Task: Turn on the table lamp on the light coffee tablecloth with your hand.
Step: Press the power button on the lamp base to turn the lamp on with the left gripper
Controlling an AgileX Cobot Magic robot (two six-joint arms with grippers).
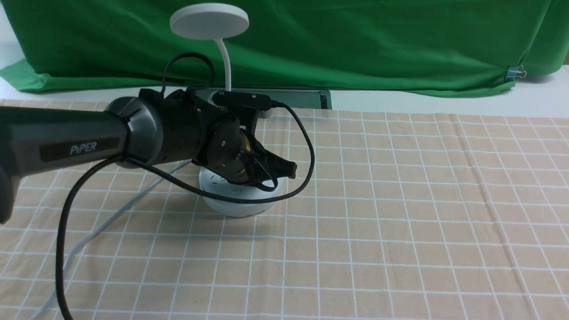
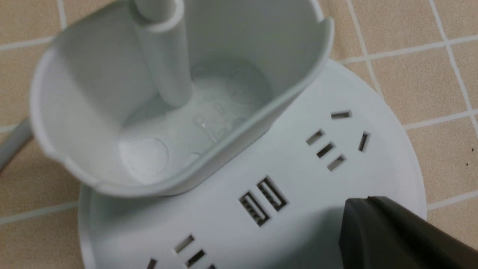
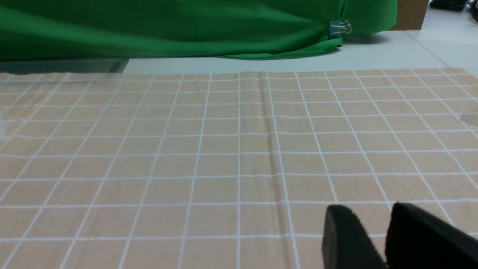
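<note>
The white table lamp stands on the light coffee tablecloth (image 1: 422,200), its disc head (image 1: 209,21) raised on a thin neck and showing no glow. My left arm reaches across its round base (image 1: 242,202). The left gripper (image 1: 286,169) is shut and empty, its tip low over the right part of the base. In the left wrist view the closed fingers (image 2: 373,228) lie over the base (image 2: 298,160) beside the sockets and the USB ports (image 2: 263,201), in front of the oval cup holder (image 2: 179,97); I cannot tell whether they touch. The right gripper (image 3: 369,211) hovers over bare cloth (image 3: 224,149), slightly open.
The lamp's grey cord (image 1: 111,218) runs toward the front left across the cloth. The arm's black cable (image 1: 306,146) loops around the base. A green backdrop cloth (image 1: 355,44) with a binder clip (image 1: 515,72) hangs behind, and a flat grey object (image 1: 306,95) lies under its edge.
</note>
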